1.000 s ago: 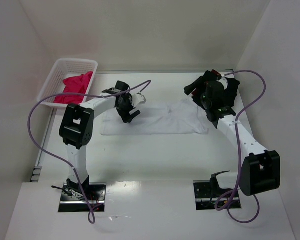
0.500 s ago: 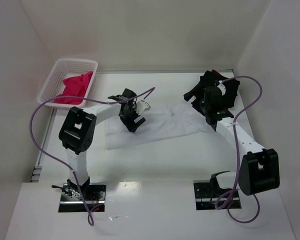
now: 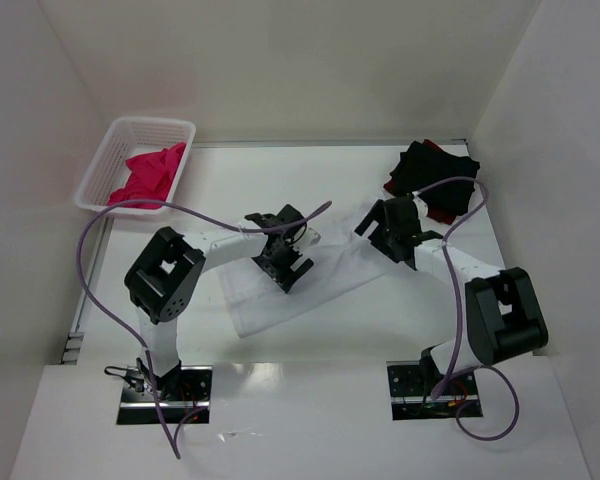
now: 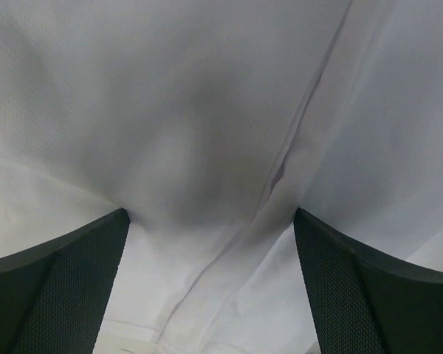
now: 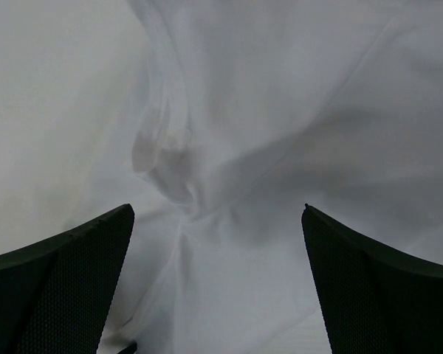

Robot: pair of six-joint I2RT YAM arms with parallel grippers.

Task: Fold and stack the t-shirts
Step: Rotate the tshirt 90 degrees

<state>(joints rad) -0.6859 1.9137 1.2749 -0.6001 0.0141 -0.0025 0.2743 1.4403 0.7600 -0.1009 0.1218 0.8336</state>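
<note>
White t-shirt [image 3: 258, 305] lying mostly flat in a long strip, left claw [image 3: 285, 268] and right claw [image 3: 391, 236] both wide open right on it, black t-shirt [image 3: 432, 168] just behind it, basket [image 3: 130, 126] with pink t-shirt [image 3: 146, 175] far left of it

Three cameras on me: one high behind, one on each wrist.

The top camera sits above and behind my bases, looking down and forward, far enough back to take in the whole table [image 3: 360, 325] and both arms; the camera on my left gripper [image 3: 285, 265] looks past its own fingers [image 4: 52, 287] straight onto the white t-shirt [image 4: 207, 110], so near that cloth fills the view; the one on my right gripper [image 3: 395, 235] does the same; all three views share that shirt.
</note>
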